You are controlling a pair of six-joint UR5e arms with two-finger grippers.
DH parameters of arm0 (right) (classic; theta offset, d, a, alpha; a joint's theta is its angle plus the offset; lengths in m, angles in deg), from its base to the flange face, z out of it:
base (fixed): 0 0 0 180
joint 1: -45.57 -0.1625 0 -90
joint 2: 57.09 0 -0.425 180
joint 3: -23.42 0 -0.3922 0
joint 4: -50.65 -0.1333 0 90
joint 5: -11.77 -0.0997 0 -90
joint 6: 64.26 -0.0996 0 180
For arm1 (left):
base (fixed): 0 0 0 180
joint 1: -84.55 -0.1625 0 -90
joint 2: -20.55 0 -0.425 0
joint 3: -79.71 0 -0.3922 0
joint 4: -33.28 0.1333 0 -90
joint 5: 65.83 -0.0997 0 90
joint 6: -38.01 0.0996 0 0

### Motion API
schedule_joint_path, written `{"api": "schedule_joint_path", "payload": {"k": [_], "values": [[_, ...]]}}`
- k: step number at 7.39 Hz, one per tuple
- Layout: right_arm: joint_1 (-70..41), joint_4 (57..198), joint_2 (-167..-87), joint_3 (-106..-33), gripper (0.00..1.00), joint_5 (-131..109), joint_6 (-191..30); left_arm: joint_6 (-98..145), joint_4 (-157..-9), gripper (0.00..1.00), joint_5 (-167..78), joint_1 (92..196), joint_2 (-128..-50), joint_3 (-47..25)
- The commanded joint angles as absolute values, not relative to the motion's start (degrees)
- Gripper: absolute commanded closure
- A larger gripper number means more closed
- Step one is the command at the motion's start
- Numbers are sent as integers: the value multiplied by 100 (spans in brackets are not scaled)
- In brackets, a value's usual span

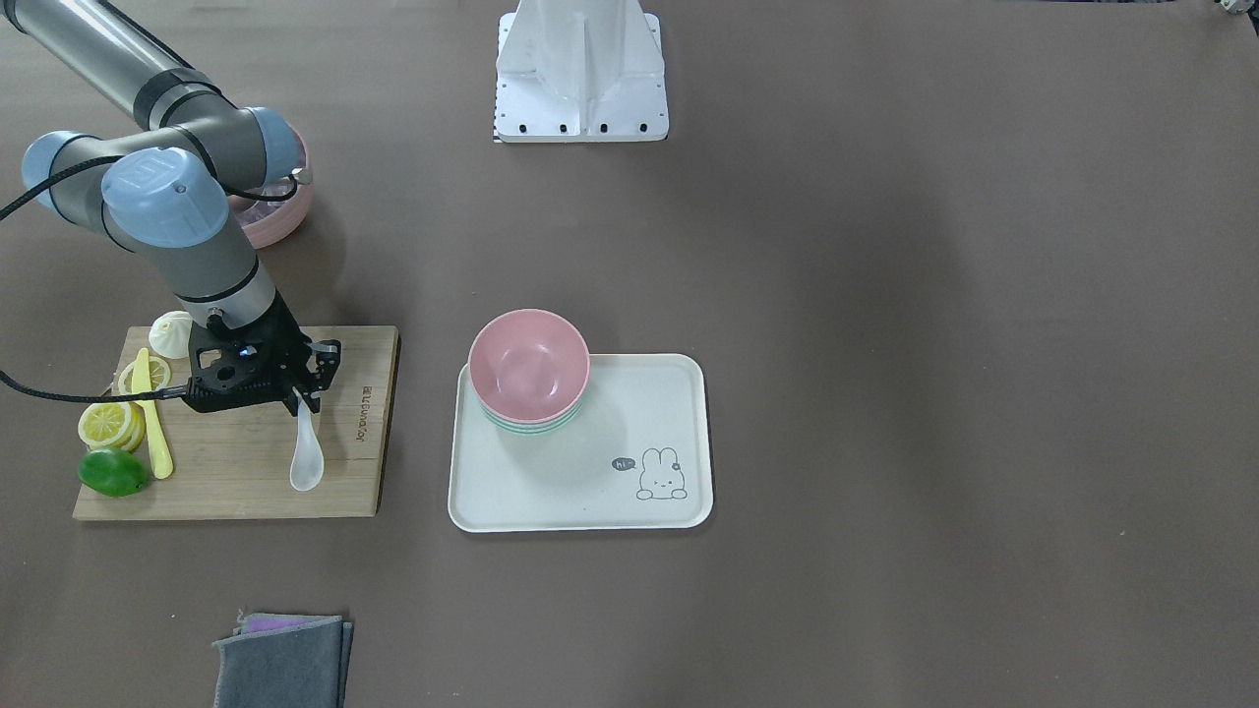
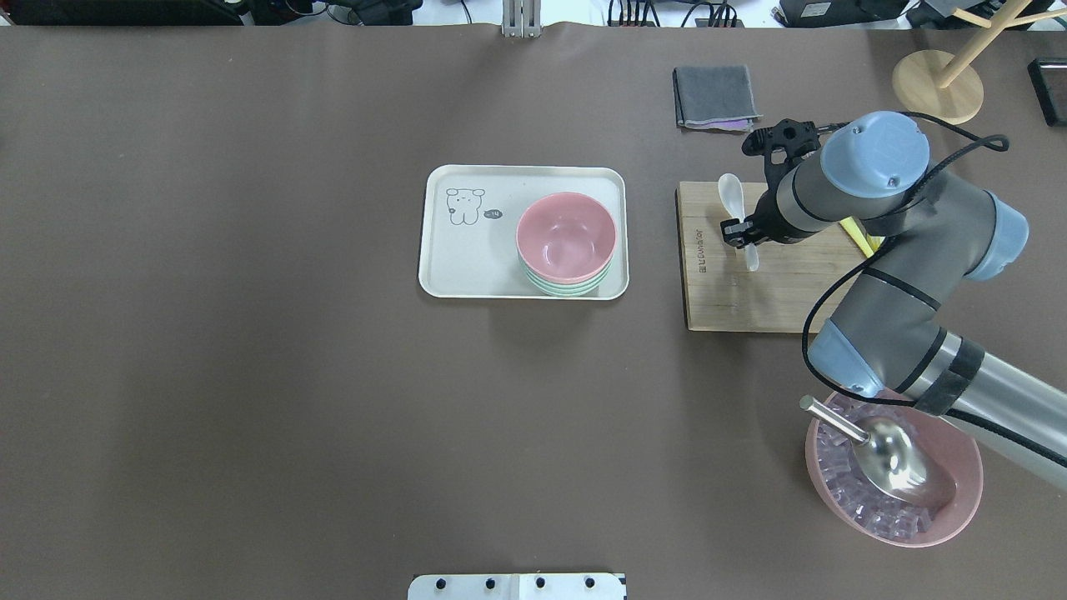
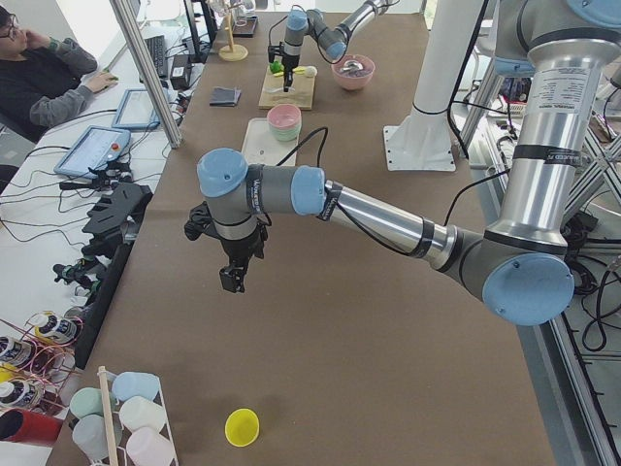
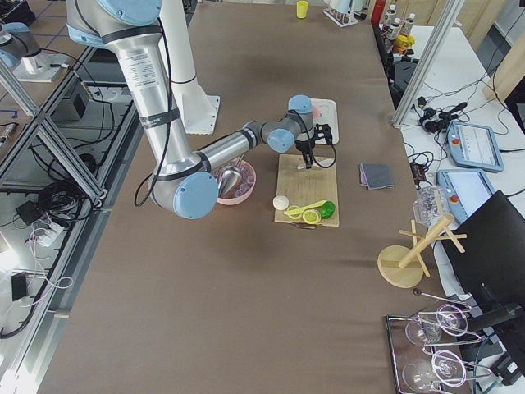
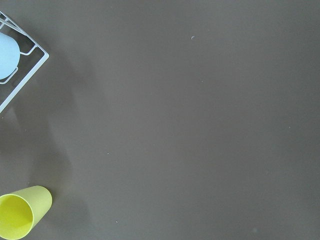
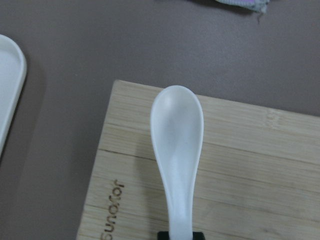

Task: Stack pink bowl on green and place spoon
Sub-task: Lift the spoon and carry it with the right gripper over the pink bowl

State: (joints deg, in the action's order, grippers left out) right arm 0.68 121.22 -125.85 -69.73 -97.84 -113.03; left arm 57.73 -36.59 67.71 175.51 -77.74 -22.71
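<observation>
R gripper (image 1: 300,391) clamped on handle of white soup spoon (image 1: 307,457), scoop end over bamboo cutting board (image 1: 246,472). Farther off: pink round bowl (image 1: 528,364) nested on green bowl (image 1: 536,426), cream rectangular tray (image 1: 551,482). Best approach, prob.: lift clear, carry level, release low w/ scoop inside pink.

spoon (image 6: 176,150): looked like white translucent plastic, smooth, faint sheen
cutting board (image 1: 246,472): pale wood, visible grain, matt, lettering burnt or engraved in
pink bowl (image 1: 528,364): smooth, plastic-looking, soft satin shine inside
green bowl (image 1: 536,426): only the rim edges showed, same smooth finish
tray (image 1: 580,492): cream, plastic-looking, matt, printed bunny
table cover (image 1: 885,393): brown, matt, material unclear
cloth (image 2: 715,96): grey fabric, soft and matt, at 12 o'clock from the board in the overhead view
scoop (image 2: 892,454): polished metal, mirror-glossy
</observation>
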Motion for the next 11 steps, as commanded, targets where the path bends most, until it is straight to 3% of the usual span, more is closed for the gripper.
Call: {"api": "schedule_joint_path", "payload": {"k": [1, 3, 5, 11], "values": [[-21, 12289, -12206, -6983, 100, -9949, -11383, 5726, -3642, 1, 6767, 17552, -7771, -2251], [-31, 13986, -11234, -7166, 100, -9994, -11470, 5708, -3659, 1, 6767, 17552, -7657, -2268], [66, 14521, -10485, -7080, 100, -9994, -12179, 5717, -3659, 1, 6767, 17552, -7657, -2268], [1103, 15093, -9920, -6773, 100, -9651, -13071, 5717, -3659, 1, 6776, 17543, -7622, -2216]]}}
